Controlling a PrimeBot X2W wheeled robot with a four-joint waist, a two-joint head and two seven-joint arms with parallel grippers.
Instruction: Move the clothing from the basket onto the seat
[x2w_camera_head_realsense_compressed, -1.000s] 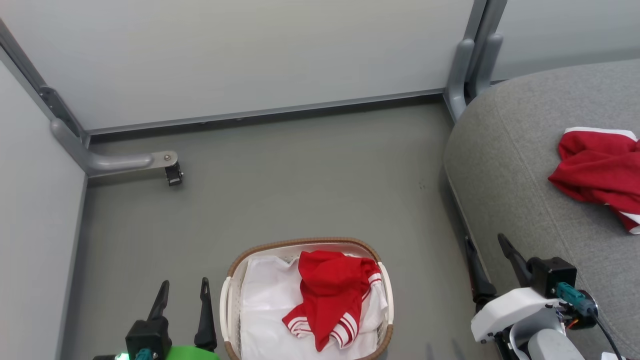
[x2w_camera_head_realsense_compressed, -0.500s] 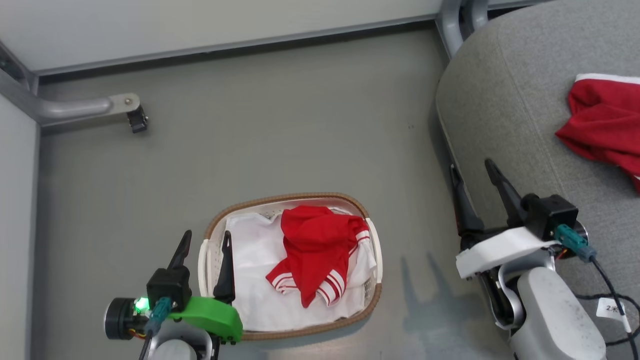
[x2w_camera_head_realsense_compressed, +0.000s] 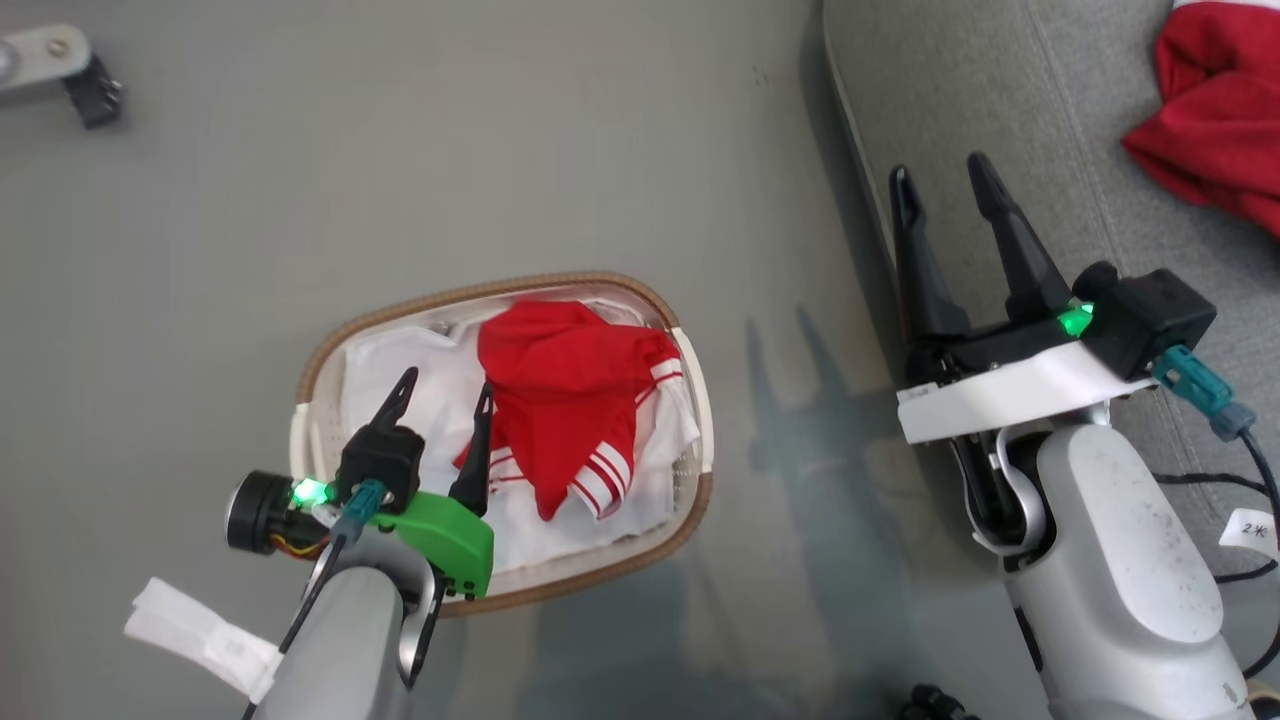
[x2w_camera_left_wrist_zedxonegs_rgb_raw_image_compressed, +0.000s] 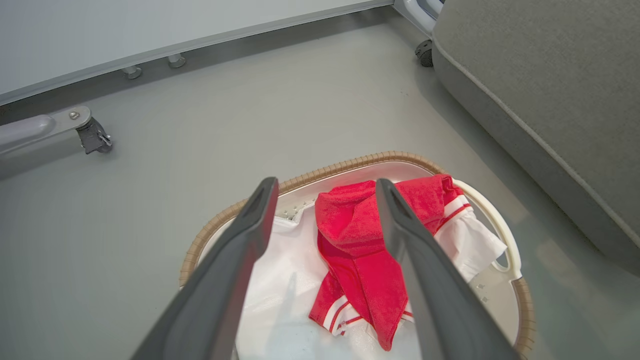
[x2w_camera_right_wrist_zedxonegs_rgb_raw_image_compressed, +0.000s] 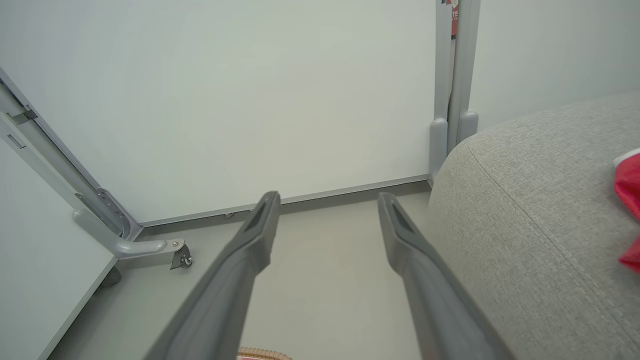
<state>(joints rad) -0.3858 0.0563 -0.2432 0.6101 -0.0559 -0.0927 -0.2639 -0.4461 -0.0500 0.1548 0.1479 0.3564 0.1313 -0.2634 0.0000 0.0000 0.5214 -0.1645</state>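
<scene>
Left gripper (x2w_camera_head_realsense_compressed: 445, 385) wide open, nothing held. It hangs over the left half of the basket (x2w_camera_head_realsense_compressed: 500, 285), both fingers above the white liner (x2w_camera_head_realsense_compressed: 390, 365). Its right finger is just beside the left edge of the red garment (x2w_camera_head_realsense_compressed: 560, 380) - contact can't be told. From the left wrist view the garment lies between and beyond the two fingers, bunched in a heap on the liner toward the basket's right side, with its white striped cuffs at the near end.

Right gripper (x2w_camera_head_realsense_compressed: 940, 168) also wide open and empty - raised at the left edge of the seat (x2w_camera_head_realsense_compressed: 1000, 100), one finger over the seat's side, the other over its top.

The basket sits on the grey floor (x2w_camera_head_realsense_compressed: 400, 150), near the seat but apart from it. A second garment (x2w_camera_head_realsense_compressed: 1215, 110), red, lies crumpled on the seat, well away from the right gripper. A frame foot with a black caster (x2w_camera_head_realsense_compressed: 92, 90) is on the floor, far from the basket.
</scene>
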